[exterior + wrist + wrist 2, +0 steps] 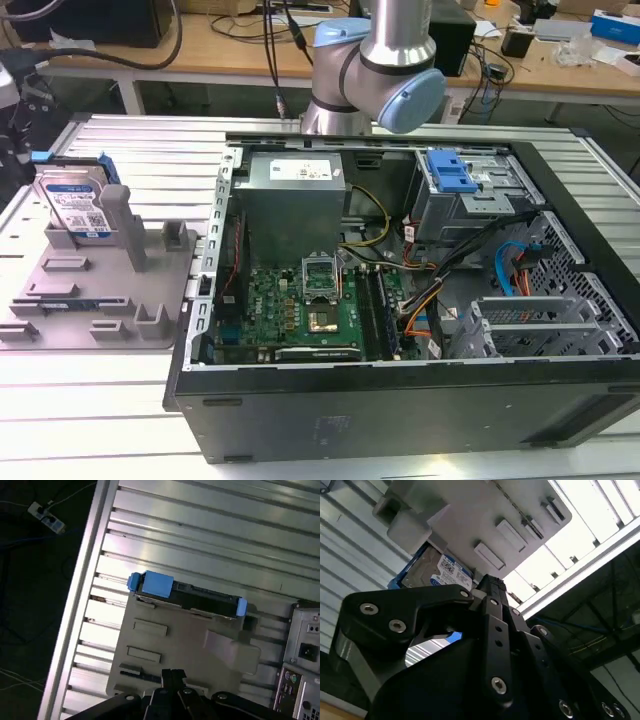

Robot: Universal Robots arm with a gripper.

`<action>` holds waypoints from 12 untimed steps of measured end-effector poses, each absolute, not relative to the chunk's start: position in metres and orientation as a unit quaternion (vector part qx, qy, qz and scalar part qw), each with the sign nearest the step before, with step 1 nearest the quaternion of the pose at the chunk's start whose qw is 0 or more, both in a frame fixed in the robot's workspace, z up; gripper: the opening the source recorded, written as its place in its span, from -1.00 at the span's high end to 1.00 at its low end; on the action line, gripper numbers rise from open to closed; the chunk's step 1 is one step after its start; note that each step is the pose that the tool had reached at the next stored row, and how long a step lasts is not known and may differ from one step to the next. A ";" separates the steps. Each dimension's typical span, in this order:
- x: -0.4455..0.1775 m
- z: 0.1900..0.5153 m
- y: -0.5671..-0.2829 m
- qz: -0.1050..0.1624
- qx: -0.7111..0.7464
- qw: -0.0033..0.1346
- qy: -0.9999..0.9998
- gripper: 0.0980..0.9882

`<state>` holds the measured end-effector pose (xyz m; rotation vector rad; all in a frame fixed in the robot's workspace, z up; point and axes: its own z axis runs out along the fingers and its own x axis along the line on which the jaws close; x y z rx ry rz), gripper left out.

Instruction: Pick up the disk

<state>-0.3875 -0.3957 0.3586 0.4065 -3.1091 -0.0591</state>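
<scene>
Your gripper (172, 674), jaws together and empty, hangs above the tray (170, 647). The disk (200, 600) stands upright along the tray's edge, with slatted table (210, 530) beyond.

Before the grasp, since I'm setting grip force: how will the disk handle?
Likely rigid: the disk is a flat metal slab. Probably heavy for its size. Standing on edge in the tray, it might tip if nudged.

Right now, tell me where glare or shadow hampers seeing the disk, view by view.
Exterior view: even light, the disk plainly lit, dimmer inside the computer case. Second wrist view: the table slats glare white, the gripper is a dark mass in front of the lit disk. First wrist view: bright streaks on the table slats, the disk's edge dark.
</scene>
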 end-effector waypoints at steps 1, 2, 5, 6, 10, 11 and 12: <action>-0.388 0.359 -0.396 -0.019 0.151 0.003 -0.988 0.96; -0.388 0.358 -0.396 -0.019 0.167 0.003 -0.986 0.84; -0.387 0.358 -0.396 -0.019 0.208 0.004 -0.978 0.42; -0.387 0.358 -0.396 -0.019 0.223 0.005 -0.975 0.29; -0.387 0.358 -0.395 -0.018 0.277 0.006 -0.961 0.14; -0.388 0.358 -0.395 -0.018 0.295 0.006 -0.955 0.14; -0.388 0.358 -0.395 -0.018 0.309 0.006 -0.951 0.14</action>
